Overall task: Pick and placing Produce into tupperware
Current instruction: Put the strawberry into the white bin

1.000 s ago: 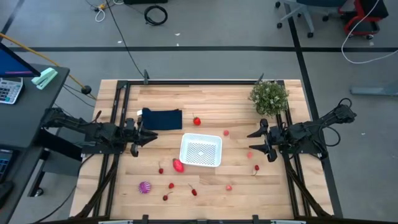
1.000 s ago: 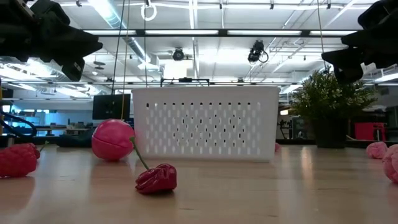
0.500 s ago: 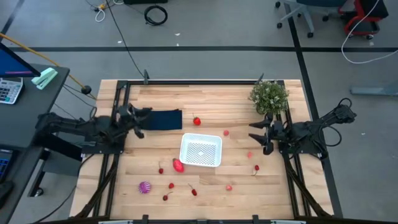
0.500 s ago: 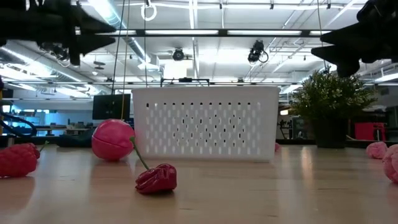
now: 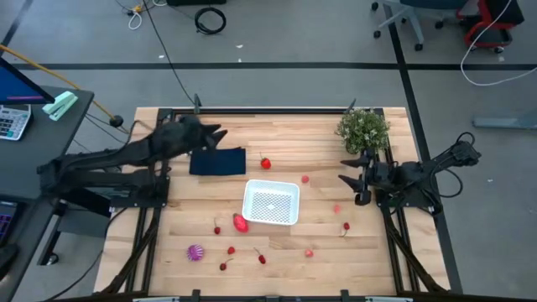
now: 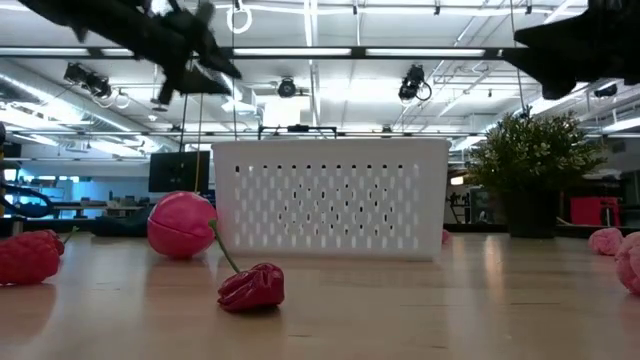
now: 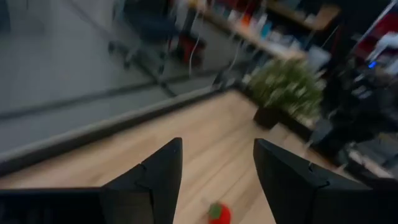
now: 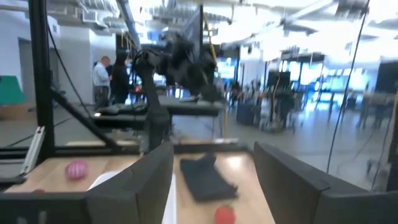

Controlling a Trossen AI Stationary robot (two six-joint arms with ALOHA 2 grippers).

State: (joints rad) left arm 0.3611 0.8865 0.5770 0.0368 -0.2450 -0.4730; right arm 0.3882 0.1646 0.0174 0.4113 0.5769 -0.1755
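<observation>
Your bench (image 5: 285, 134) is carrying the tupperware (image 5: 271, 203) at its middle, with produce (image 5: 241, 223) lying scattered around it, none inside. Your left claw (image 5: 211, 134) is hanging spread open and empty above the cloth (image 5: 218, 161). Your right claw (image 5: 353, 179) is waiting open by the plant (image 5: 363, 129).

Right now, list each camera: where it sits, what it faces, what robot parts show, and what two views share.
High: overhead, straight down; both arms, tupperware.
Low: table height, facing the tupperware wall; arms overhead.
Left wrist: past the open left gripper toward the potted plant.
Right wrist: past the open right gripper toward the navy cloth.
Both wrist views share the strawberry.
</observation>
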